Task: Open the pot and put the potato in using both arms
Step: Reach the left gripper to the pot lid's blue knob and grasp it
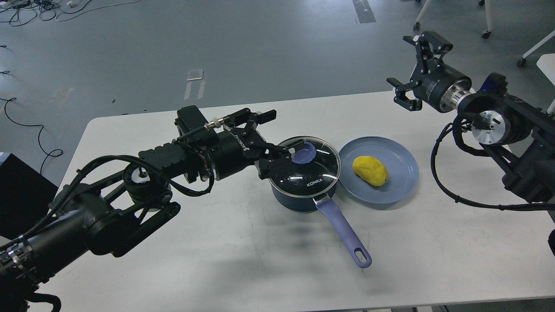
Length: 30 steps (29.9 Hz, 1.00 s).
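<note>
The dark navy pot (291, 200) stands mid-table with its glass lid (313, 173) on and its periwinkle handle (343, 231) pointing toward me. The lid has a blue knob (305, 152). My left gripper (279, 159) is open just left of the knob, over the lid's left rim. I cannot tell whether its fingertips touch the knob. The yellow potato (370, 170) lies on a light-blue plate (401, 186) right of the pot. My right gripper (412, 69) is open and empty, raised above the table's far right edge.
The white table (217, 260) ends close behind the pot and plate. A black box (21, 195) stands at the left edge. Cables lie on the grey floor beyond, and chair legs show at the far right.
</note>
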{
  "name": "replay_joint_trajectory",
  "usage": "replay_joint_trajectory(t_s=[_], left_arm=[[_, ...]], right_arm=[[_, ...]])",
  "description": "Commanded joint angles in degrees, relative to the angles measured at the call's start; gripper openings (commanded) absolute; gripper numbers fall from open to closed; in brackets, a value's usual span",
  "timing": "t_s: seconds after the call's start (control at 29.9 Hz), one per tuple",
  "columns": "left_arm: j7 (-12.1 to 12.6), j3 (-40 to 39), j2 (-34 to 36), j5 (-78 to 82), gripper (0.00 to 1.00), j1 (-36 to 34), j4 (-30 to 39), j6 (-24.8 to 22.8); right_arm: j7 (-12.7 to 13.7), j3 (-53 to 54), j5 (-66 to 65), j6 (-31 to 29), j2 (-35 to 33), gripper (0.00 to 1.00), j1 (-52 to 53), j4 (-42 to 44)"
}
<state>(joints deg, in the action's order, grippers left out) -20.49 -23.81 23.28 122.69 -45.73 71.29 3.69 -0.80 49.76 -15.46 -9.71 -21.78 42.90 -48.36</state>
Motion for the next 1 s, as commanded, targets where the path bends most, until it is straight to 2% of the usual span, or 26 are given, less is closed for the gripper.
replay_joint_trajectory(t_s=[0.0,0.74,0.97], left_arm=[[-0.1,1.7,-1.8,2.3,0.98,-0.1,-3.3,1.1],[0.1,5.2,-6.6,2.3,0.98,-0.4,-11.3,1.8],[0.1,6.8,-7.2,2.3,0.98,-0.1,-13.6,4.0]], right_arm=[[-0.1,0.1,0.0,0.1,-1.2,1.00,-0.4,0.0],[0.0,0.2,0.0,1.0,-1.4,1.00,-1.3,-0.1],[0.0,0.1,0.0,1.1,-1.6,1.00,-1.4,-0.1]])
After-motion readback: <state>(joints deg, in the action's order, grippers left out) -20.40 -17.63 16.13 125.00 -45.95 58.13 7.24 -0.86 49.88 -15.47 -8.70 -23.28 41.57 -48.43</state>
